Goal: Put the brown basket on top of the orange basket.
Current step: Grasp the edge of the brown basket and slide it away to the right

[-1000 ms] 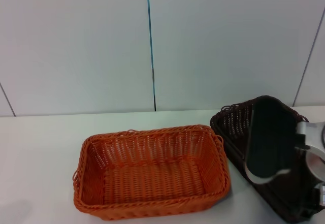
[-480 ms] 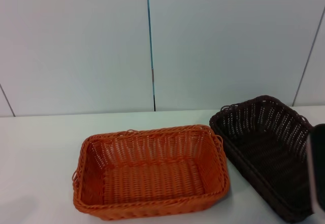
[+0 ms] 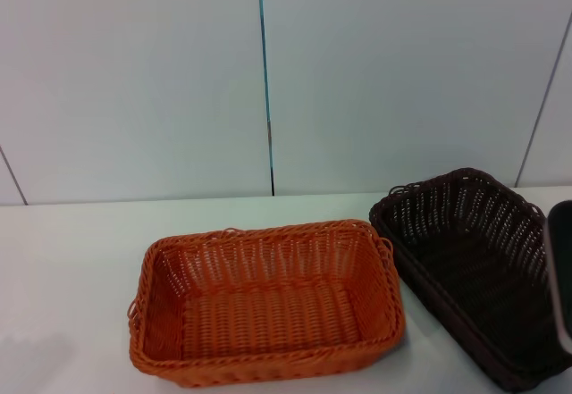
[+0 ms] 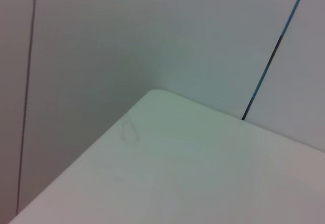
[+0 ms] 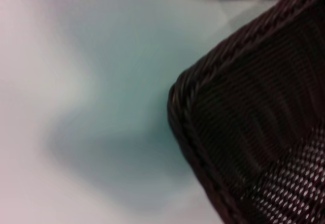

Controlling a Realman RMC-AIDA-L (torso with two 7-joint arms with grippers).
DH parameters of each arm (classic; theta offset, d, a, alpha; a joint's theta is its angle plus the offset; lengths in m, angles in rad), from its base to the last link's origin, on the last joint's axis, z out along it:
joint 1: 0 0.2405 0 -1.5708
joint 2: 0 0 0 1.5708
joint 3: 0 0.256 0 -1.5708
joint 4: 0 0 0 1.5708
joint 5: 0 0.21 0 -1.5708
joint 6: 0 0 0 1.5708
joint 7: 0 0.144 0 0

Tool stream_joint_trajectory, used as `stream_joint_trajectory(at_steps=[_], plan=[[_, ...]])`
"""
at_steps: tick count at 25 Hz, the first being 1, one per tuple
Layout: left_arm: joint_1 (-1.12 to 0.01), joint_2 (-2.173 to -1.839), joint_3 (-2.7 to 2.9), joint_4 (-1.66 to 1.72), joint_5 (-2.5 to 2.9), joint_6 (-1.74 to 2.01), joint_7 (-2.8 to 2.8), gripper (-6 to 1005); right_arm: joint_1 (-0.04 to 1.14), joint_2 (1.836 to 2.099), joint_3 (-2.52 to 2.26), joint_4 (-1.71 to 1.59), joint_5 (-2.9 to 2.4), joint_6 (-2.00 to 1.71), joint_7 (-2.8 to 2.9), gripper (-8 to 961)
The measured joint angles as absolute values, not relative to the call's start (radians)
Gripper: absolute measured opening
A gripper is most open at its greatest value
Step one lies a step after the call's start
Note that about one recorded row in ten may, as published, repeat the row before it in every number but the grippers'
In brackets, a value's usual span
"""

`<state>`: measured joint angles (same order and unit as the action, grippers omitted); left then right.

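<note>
The orange basket (image 3: 265, 302) sits in the middle of the white tabletop (image 3: 71, 269); the brown basket (image 3: 474, 264) sits just beside it on the right, not on top of it; a dark bit of the right arm (image 3: 561, 278) shows at the right edge, over the brown basket; its gripper's state cannot be told; the left gripper is out of sight.

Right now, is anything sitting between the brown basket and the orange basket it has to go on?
Nothing visible. The brown basket sits right beside the orange basket on the white table, and the orange basket's inside looks empty.
</note>
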<state>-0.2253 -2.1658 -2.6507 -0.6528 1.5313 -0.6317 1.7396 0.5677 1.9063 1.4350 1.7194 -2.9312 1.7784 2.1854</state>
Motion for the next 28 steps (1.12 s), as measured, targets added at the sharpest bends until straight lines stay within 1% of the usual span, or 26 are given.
stream_joint_trajectory(at_steps=[9,28], plan=[[-0.213,-2.167,-2.652,-0.647,1.522,-0.635,1.735,918,0.629,1.915,1.345,1.509,-2.931,1.651,2.165,825],[-0.199,-2.169,-2.663,-0.624,1.488,-0.652,1.738,918,0.635,1.917,1.281,1.314,-2.93,1.451,2.141,824]])
